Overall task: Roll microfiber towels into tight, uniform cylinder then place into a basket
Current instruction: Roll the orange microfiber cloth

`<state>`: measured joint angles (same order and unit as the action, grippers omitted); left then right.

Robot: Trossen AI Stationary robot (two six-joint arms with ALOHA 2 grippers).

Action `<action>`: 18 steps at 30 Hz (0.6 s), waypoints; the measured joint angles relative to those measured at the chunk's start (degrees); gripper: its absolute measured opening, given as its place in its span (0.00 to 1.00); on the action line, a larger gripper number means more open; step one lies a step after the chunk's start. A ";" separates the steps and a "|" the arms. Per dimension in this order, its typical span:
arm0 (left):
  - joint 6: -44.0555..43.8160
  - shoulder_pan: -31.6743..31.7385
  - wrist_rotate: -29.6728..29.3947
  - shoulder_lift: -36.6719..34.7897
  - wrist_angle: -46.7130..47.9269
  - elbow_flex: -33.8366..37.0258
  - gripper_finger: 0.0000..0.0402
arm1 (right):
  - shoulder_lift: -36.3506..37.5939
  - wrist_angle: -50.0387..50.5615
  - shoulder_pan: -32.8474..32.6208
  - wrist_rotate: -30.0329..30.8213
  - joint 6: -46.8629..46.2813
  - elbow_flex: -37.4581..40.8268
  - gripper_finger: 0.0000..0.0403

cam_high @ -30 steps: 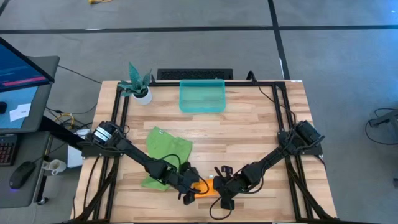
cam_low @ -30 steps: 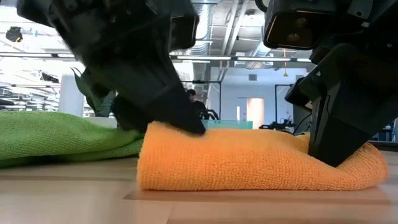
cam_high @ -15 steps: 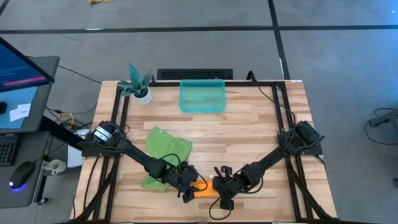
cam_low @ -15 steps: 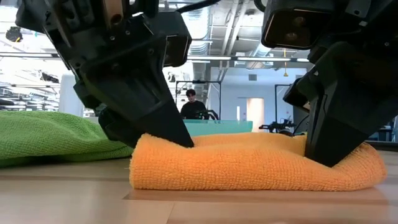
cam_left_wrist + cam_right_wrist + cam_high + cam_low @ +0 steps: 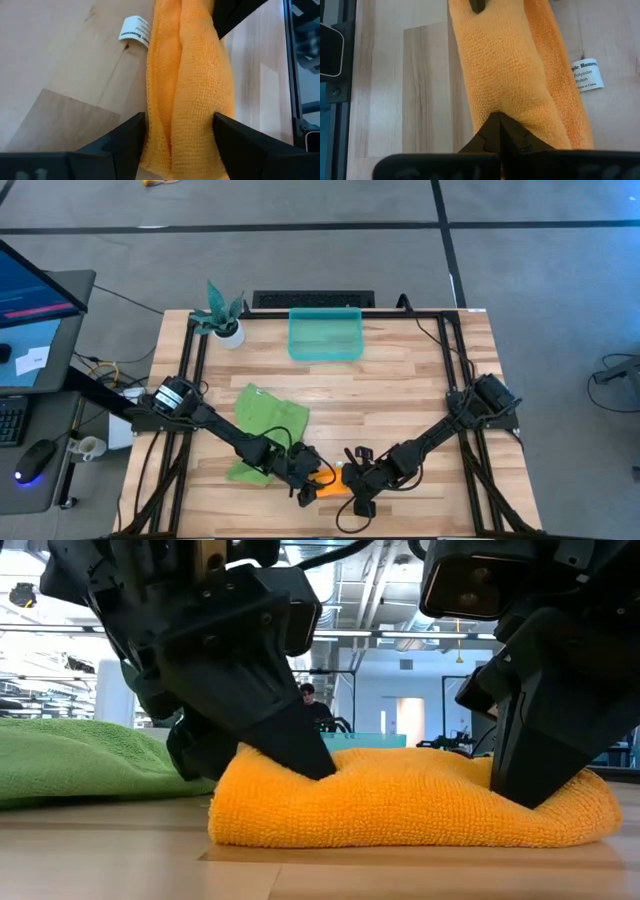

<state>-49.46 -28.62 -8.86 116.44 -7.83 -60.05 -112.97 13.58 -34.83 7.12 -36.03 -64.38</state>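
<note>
Straddling the nubby, rolled orange towel (image 5: 187, 85), the left gripper (image 5: 179, 131).

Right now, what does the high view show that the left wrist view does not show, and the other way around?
Only the high view shows the teal basket at the far edge, the lime green towel lying loose on the table, the small plant pot, and both arms reaching to the near edge.

Only the left wrist view shows the print on the white care label on the orange towel, and the left gripper with its fingers open on both sides of the roll.

Both show the orange towel and the wooden table.
</note>
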 joint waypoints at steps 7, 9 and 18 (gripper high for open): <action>0.36 -0.37 0.06 0.33 -1.87 0.24 0.52 | 0.00 -0.37 0.00 0.10 0.00 0.00 0.03; 0.89 -0.41 0.06 0.44 -2.24 0.26 0.47 | 0.00 -0.41 0.00 0.10 0.00 0.00 0.03; 2.15 -0.52 0.71 0.70 -3.15 0.26 0.18 | 0.00 -0.81 0.00 0.21 0.00 0.00 0.05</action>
<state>-47.31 -29.15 -8.15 117.14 -10.98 -59.79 -112.97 12.77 -34.83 7.33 -36.03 -64.38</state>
